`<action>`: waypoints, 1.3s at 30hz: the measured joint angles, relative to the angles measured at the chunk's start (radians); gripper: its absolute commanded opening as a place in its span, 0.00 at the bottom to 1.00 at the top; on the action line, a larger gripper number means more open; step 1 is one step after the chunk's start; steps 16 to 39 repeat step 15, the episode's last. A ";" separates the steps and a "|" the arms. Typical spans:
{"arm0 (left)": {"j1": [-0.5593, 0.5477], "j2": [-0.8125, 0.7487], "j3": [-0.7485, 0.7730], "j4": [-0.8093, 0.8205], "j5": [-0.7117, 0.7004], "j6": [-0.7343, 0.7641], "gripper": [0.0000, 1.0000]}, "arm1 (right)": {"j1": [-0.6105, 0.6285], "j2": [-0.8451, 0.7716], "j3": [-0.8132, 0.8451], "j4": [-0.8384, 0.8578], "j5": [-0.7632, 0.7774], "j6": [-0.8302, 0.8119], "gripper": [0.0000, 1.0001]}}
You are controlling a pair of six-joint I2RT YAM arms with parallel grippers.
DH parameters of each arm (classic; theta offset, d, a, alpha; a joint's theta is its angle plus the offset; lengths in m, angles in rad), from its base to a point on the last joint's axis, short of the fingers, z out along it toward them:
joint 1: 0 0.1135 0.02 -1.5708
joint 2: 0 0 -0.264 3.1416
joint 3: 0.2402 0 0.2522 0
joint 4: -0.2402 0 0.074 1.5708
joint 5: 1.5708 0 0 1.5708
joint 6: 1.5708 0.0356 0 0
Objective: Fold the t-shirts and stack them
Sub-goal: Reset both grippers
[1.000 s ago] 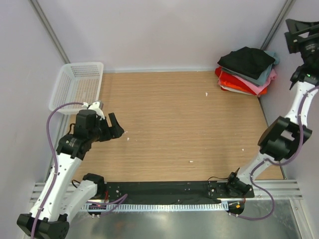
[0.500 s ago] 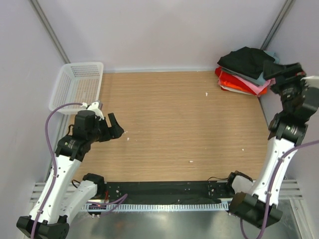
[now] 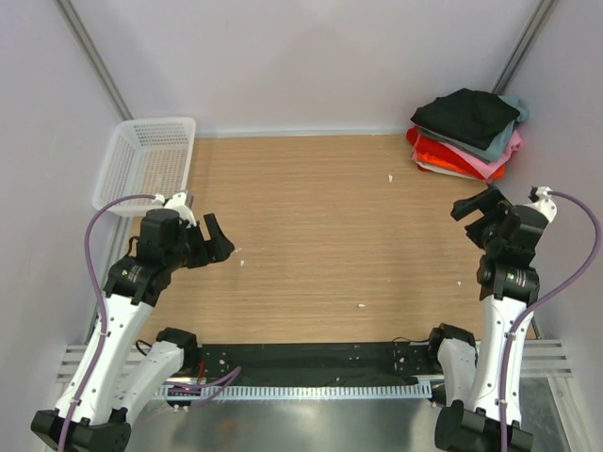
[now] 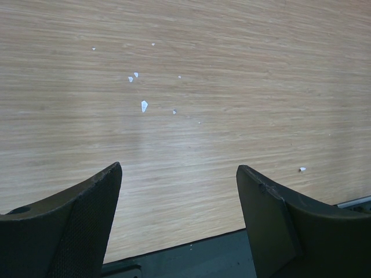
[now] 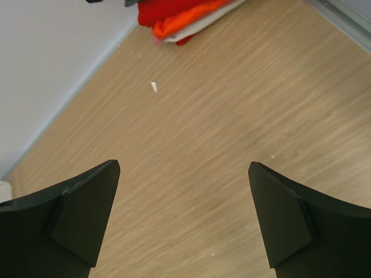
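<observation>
Right gripper [image 3: 478, 218] lowered (jaws apart); t-shirts [image 3: 466, 132] well beyond.

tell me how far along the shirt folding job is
Looks about done: the folded plain black cloth t-shirt tops the stack of teal-grey, pink, red-orange and white folded t-shirts at the far right corner. Nothing is in hand: the left claw and right claw are both open and empty over the wooden table. No loose shirt shows in any view, so little seems left.
</observation>
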 measured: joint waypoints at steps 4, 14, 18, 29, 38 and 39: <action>0.000 0.000 0.000 0.000 0.000 0.000 0.81 | 0.017 -0.084 -0.018 -0.077 0.060 -0.028 1.00; 0.000 0.000 0.000 0.000 -0.004 0.000 0.81 | 0.041 -0.158 0.000 -0.132 0.152 -0.060 1.00; 0.000 -0.001 0.000 0.000 -0.004 0.000 0.81 | 0.045 -0.164 0.000 -0.135 0.156 -0.061 1.00; 0.000 -0.001 0.000 0.000 -0.004 0.000 0.81 | 0.045 -0.164 0.000 -0.135 0.156 -0.061 1.00; 0.000 -0.001 0.000 0.000 -0.004 0.000 0.81 | 0.045 -0.164 0.000 -0.135 0.156 -0.061 1.00; 0.000 -0.001 0.000 0.000 -0.004 0.000 0.81 | 0.045 -0.164 0.000 -0.135 0.156 -0.061 1.00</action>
